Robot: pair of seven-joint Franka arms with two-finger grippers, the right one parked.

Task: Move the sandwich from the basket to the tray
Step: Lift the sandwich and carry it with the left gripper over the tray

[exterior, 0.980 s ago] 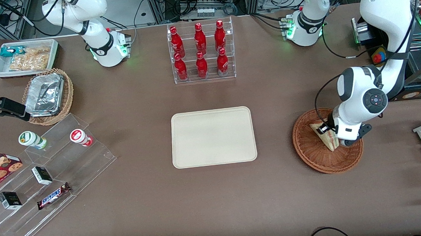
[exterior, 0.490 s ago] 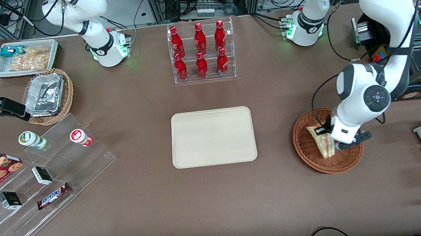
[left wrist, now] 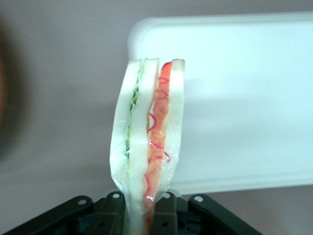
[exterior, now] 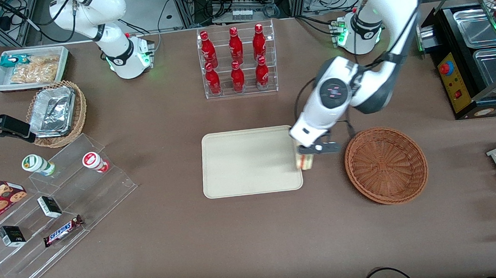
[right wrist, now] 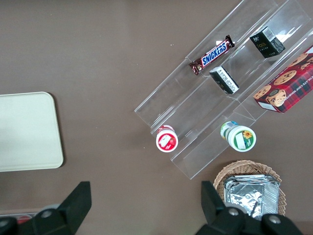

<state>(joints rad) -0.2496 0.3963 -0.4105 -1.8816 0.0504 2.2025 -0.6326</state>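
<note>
The jaws [exterior: 305, 156] of the working arm hang above the surface at the tray's [exterior: 249, 161] short edge that faces the basket [exterior: 386, 164], roughly midway along that edge. They are closed on the sandwich [exterior: 304, 162], which is lifted clear of the basket and sits just below the jaws in the front view, overlapping the tray's rim line there.

In the wrist view the sandwich [left wrist: 148, 142] stands out from between the jaws [left wrist: 142, 215], its narrow end pinched in the black fingers [left wrist: 111, 211] and its cut edge toward the camera. The pale bread layers show a green strip along one side and a red strip along the other, and a clear wrap covers the wedge. Past it lies the tray [left wrist: 254, 112], with one rounded corner just beside the sandwich's tip; part of the wedge overlaps the tray and part overlaps bare surface. The sandwich does not touch the tray.

The basket sits on the surface toward the working arm's end, near the tray but apart from it, and its woven bowl holds nothing. The tray lies flat at the middle of the surface, and a clear rack of red bottles [exterior: 236, 59] stands farther from the front camera than the tray.
</note>
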